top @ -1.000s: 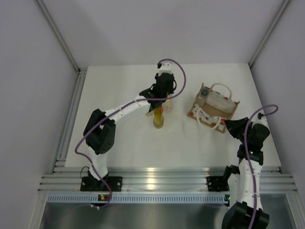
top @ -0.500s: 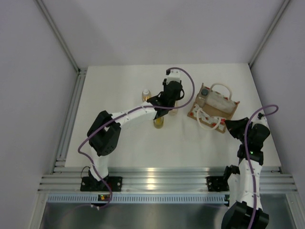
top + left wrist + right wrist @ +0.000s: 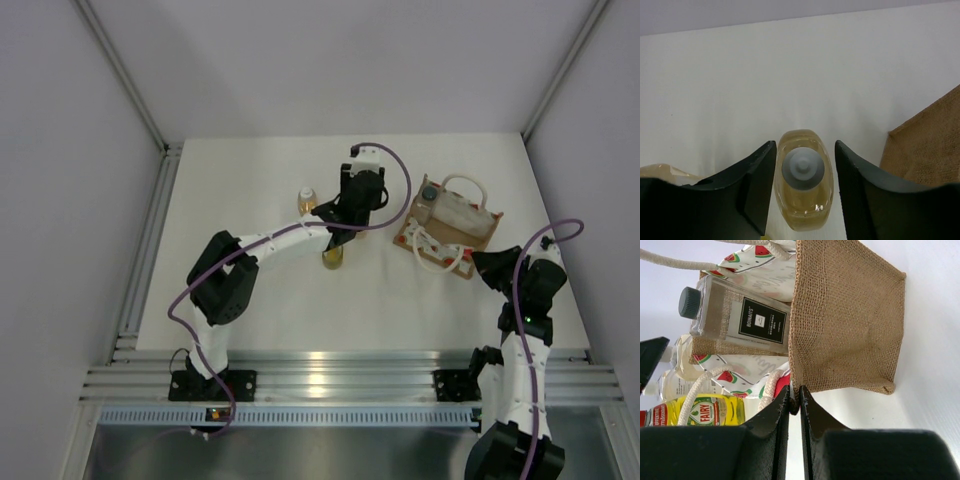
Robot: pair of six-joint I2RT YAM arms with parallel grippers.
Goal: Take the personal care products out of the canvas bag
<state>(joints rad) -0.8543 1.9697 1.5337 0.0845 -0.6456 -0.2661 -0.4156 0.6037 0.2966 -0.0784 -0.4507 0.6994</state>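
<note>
**Amber bottle [image 3: 804, 200] upright between the fingers, one product yet to come out**

Flanked closely on both sides by the black fingers [image 3: 752, 190] of the left gripper [image 3: 805, 146]. No longer pinched, just let go. Reads as a set-down: base on the white table [image 3: 790, 75], pale cap up, no tilt.

Placed apart from the canvas bag [image 3: 452, 228], at nine o'clock of it in the overhead view, probably to keep the bag's mouth reachable. At ten o'clock, a white-capped bottle [image 3: 307, 198]. At seven o'clock, a yellow-amber bottle [image 3: 333, 255]. Both out on the table.

Over at the right gripper [image 3: 794, 396]: pressed together on the bag's burlap edge, seemingly to pin it against sliding.

Inside the bag, lying flat with its dark cap toward eleven o'clock: the clear squarish bottle [image 3: 740, 315], in all likelihood the last to fetch.
</note>
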